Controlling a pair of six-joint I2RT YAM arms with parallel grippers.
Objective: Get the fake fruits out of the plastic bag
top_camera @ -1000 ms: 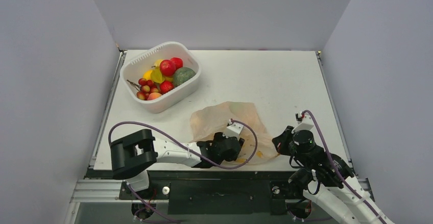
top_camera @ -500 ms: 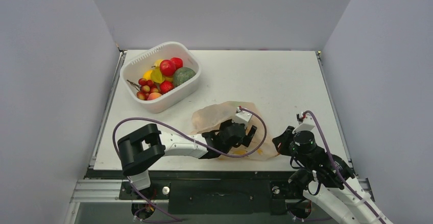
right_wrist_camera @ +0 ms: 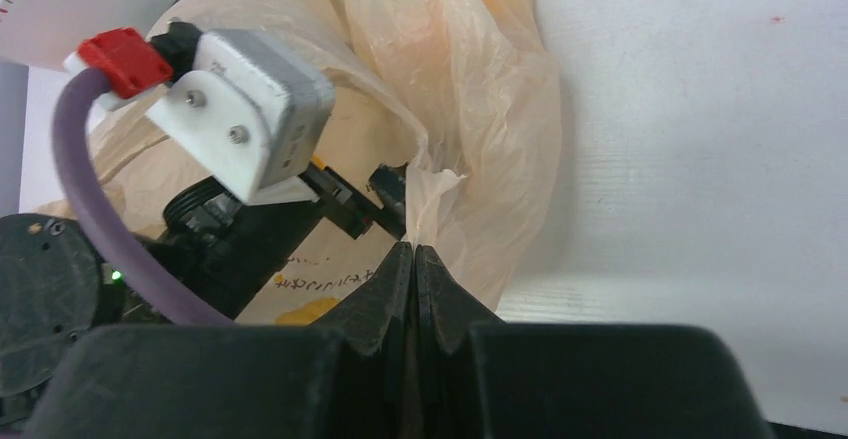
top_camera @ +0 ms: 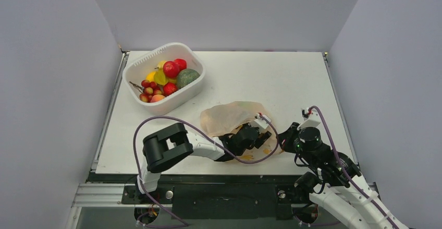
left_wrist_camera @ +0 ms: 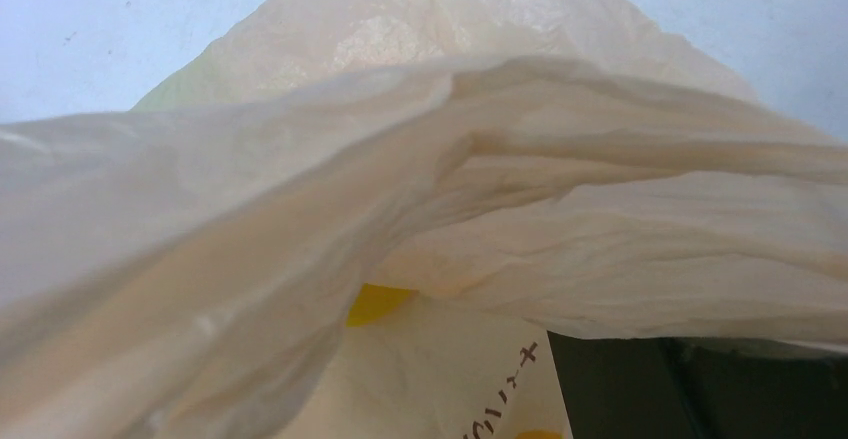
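Right gripper (right_wrist_camera: pixel 413 259), seen at the lower middle of its wrist view, is pressing its two black fingers (right_wrist_camera: pixel 385 294) tightly together, pinching a fold of the thin, crinkly, translucent peach plastic bag (right_wrist_camera: pixel 470 109) at their tips. Overhead, we are seeing it at the lower right of the white table (top_camera: pixel 292 77), touching the bag's right edge. The left gripper (top_camera: pixel 265 135) is reaching in from the lower left, buried in the bag's folds; plastic is filling its wrist view, so we cannot tell how far its fingers are parted. A small yellow patch (left_wrist_camera: pixel 375 302) is showing between the folds there; we cannot tell whether it is fruit or print. Small glossy red, yellow and lime-green toy fruits (top_camera: pixel 170 69) are sitting beside a larger dull dark-green round fruit (top_camera: pixel 187 77) in the white slotted plastic basket (top_camera: pixel 180 101) at the upper left, well apart from the bag.
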